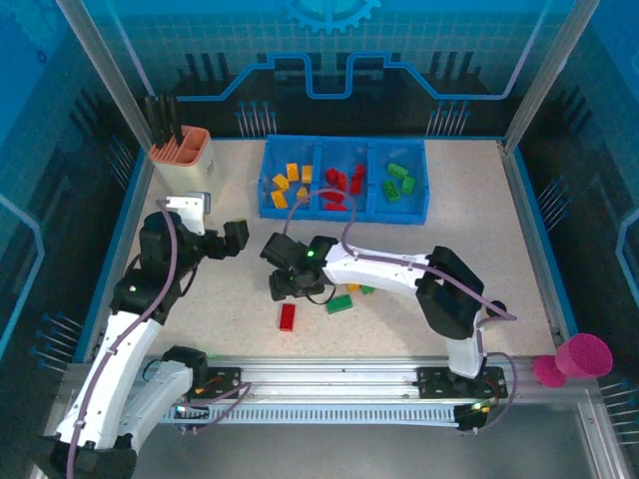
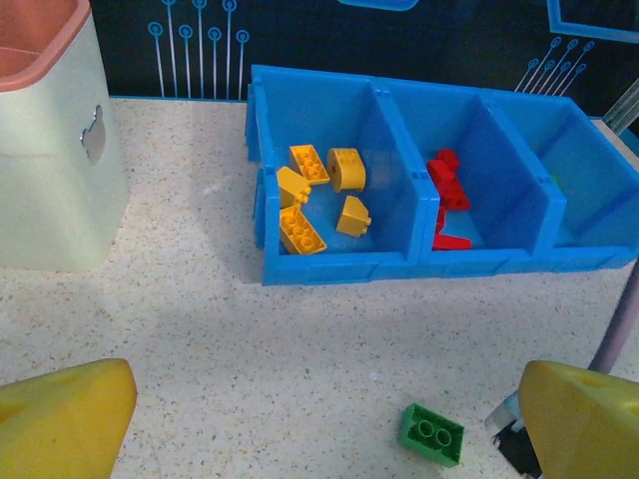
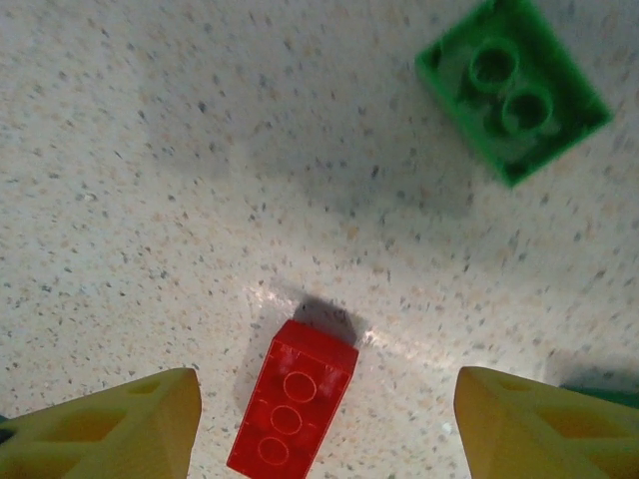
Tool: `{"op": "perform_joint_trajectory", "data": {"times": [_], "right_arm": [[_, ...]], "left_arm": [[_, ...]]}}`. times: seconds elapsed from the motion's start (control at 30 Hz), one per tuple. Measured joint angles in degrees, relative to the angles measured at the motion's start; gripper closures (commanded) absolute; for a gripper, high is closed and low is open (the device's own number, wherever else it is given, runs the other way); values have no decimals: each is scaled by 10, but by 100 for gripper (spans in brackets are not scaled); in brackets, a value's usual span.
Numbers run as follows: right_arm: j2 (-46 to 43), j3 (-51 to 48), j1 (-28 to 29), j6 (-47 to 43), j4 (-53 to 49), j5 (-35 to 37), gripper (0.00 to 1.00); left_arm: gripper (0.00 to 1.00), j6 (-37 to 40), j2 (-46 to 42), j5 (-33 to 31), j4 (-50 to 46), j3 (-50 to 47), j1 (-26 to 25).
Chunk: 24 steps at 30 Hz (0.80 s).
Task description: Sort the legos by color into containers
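Right gripper point(image 3: 324, 394): fingers open, red brick point(image 3: 293, 411) between (bare table point(image 3: 150, 150) around); left gripper point(image 2: 327, 399): fingers open, short of tray point(image 2: 329, 269).

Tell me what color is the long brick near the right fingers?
The brick is red; the right wrist view shows it best.
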Motion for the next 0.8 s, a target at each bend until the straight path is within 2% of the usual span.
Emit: {"op": "perform_joint_trajectory", "data": {"times": [0.23, 0.37, 0.53, 0.6, 0.7, 0.8], "right_arm": [[51, 9, 33, 73, -8, -4, 32], [66, 9, 44, 90, -8, -7, 37], [79, 9, 51, 94, -8, -8, 66], [82, 13, 54, 87, -12, -7, 74], [83, 16, 56, 69, -13, -7, 79], [81, 13, 57, 31, -14, -2, 81]], "left_arm": [[0, 0, -15, 6, 0, 0, 0], [0, 0, -26, 6, 0, 0, -1], [1, 0, -29, 6, 0, 0, -5], [1, 0, -30, 5, 0, 0, -5], [1, 0, -30, 5, 0, 0, -5], [1, 0, -30, 5, 0, 0, -5]]}}
